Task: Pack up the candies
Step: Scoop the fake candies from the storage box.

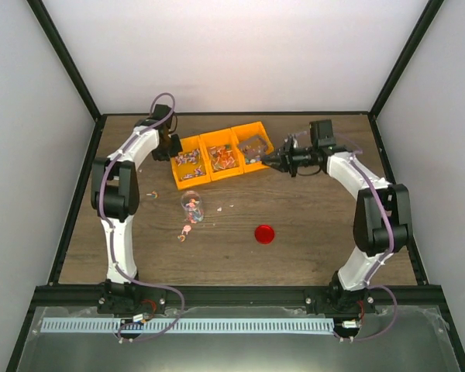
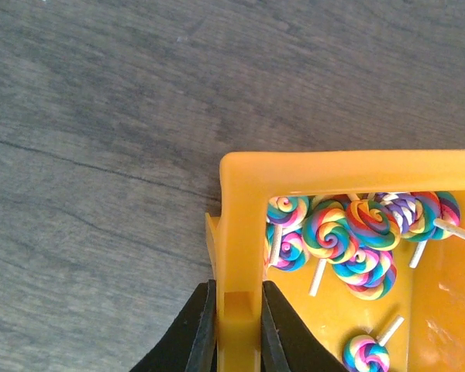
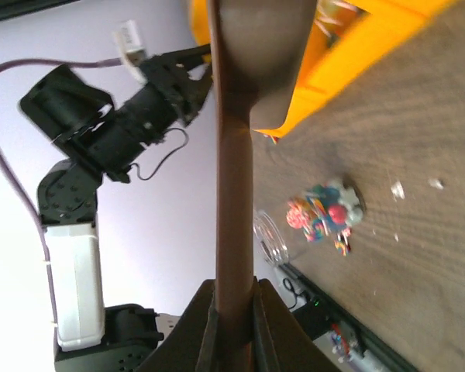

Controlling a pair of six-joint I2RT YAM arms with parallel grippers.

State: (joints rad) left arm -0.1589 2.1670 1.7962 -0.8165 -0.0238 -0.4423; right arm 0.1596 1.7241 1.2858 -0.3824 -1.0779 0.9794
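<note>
The candies (image 2: pixel 349 236) — swirled lollipops on thin sticks — lie heaped in the yellow bin (image 2: pixel 333 167), with others loose on the surface (image 1: pixel 310 256) by the clear jar (image 1: pixel 192 208). They look light, hard and quick to scatter — better scooped than pinched. The left jaws are clamped on the bin's wall, the right jaws on a brown scoop-like tool (image 3: pixel 232 194).

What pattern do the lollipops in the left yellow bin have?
The lollipops have rainbow spirals, white sticks; clearest in the left wrist view.

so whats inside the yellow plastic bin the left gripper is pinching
Rainbow-swirl lollipops on white sticks lie piled in the yellow plastic bin. The left gripper clamps its wall; anything beneath the pile is hidden.
</note>
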